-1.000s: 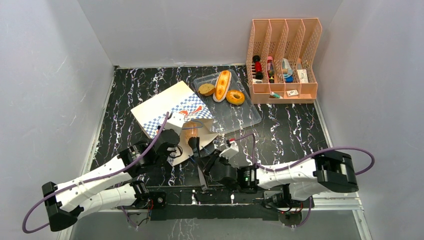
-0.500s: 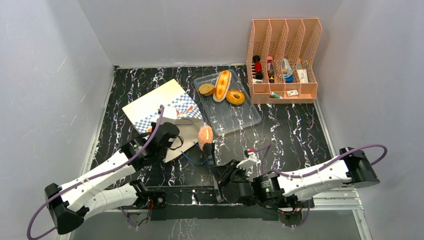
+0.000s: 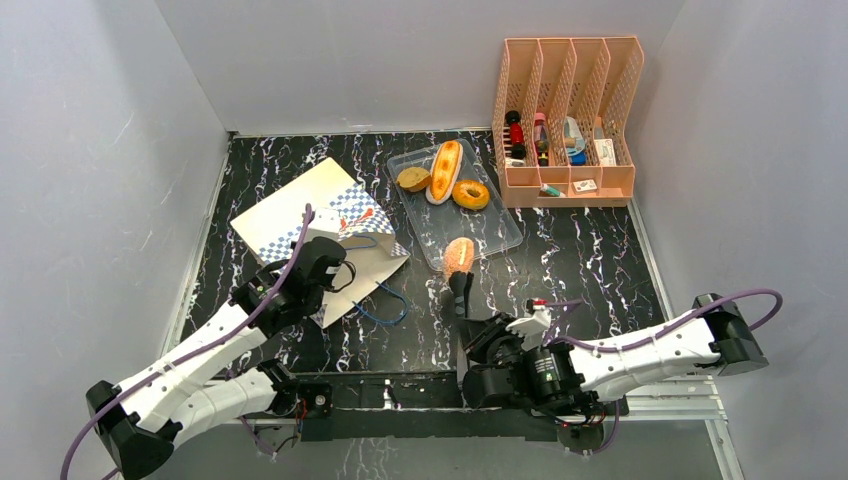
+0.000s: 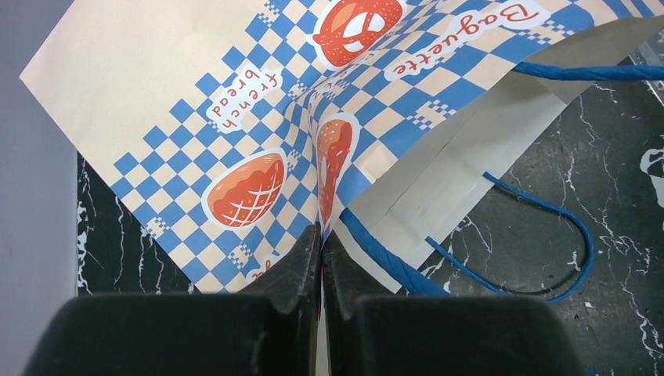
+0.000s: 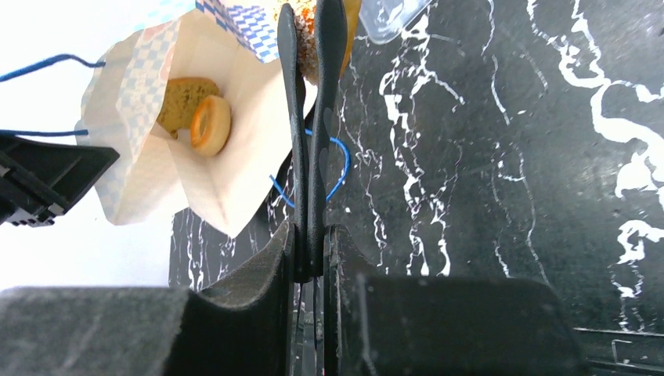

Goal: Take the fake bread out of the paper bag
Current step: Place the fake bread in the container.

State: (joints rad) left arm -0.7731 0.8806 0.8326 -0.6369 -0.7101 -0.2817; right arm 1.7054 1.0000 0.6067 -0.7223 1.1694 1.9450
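The paper bag [image 3: 305, 215] lies on its side on the black marble table, mouth toward the arms. My left gripper [image 3: 320, 262] is shut on the bag's checkered rim [image 4: 322, 235] and holds the mouth open. My right gripper [image 3: 463, 310] is shut on a pair of black tongs [image 5: 312, 157]. The tongs [image 3: 459, 288] pinch an oval reddish-orange bun [image 3: 459, 254] outside the bag, at the near edge of the clear tray [image 3: 495, 235]. Inside the bag [image 5: 235, 180], the right wrist view shows a ring donut [image 5: 210, 124] and a brown roll [image 5: 184, 98].
The tray holds a brown roll [image 3: 413, 179], a long bun [image 3: 444, 170] and a donut [image 3: 470, 193]. A peach file organizer [image 3: 567, 120] with small items stands at the back right. The bag's blue cord handle [image 3: 385, 300] trails on the table.
My right arm has drawn the tongs and the reddish bun out of the bag, rightward to the tray. My left gripper has pulled the bag to the left.
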